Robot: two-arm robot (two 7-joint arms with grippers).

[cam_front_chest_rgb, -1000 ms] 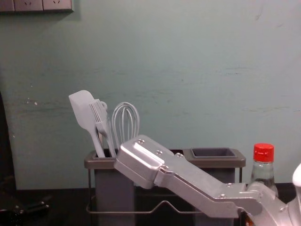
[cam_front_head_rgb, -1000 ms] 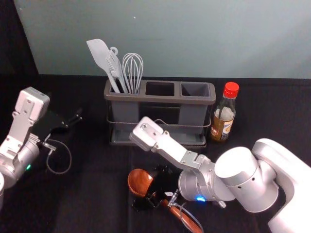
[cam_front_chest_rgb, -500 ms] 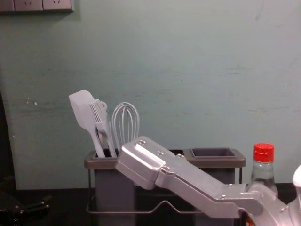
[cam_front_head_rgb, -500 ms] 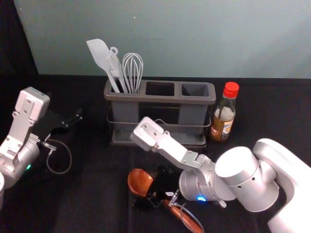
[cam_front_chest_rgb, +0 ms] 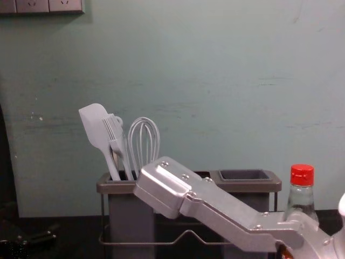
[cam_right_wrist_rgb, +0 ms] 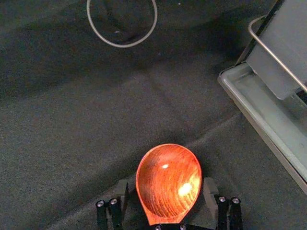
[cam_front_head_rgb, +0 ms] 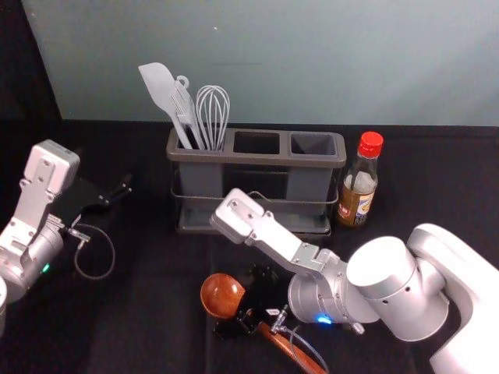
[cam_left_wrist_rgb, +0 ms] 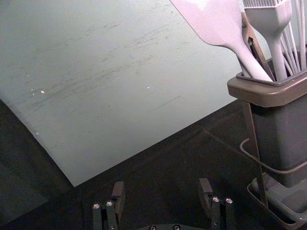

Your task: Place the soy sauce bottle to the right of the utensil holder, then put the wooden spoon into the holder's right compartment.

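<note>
Recording the soy sauce bottle [cam_front_head_rgb: 360, 183] as standing upright just beside the utensil holder [cam_front_head_rgb: 257, 158], on its right; judging the first placement done. Finding the wooden spoon [cam_right_wrist_rgb: 168, 179] lying on the worktop [cam_front_head_rgb: 140, 312], in front of the holder, with its handle [cam_front_head_rgb: 292, 351] running toward the near right.

Seeing the right pincer [cam_right_wrist_rgb: 166, 184] at the spoon, spread, with the bowl between its two fingers and no squeeze apparent. Noting the left pincer [cam_left_wrist_rgb: 162, 183] spread and idle, left of the holder.

Taking the pick-up as the step in hand. Advising centring across the neck, just behind the bowl, rather than gripping the rounded bowl itself. Finding clearance above the cloth hard to read from overhead; so recommending a slow descent, stopping short of pressing into the fabric. Suggesting closing evenly, then testing with a small lift for any swivel about the neck.

Planning next for turning the handle downward, raising its end above the rim and wire rail [cam_front_chest_rgb: 135, 244], and lining up over the vacant right compartment [cam_front_head_rgb: 313, 144]. Expecting a smooth, round handle, possibly prone to rolling in the grip; flagging the right arm [cam_front_head_rgb: 273, 238] as a risk for nudging the bottle on the way over.
</note>
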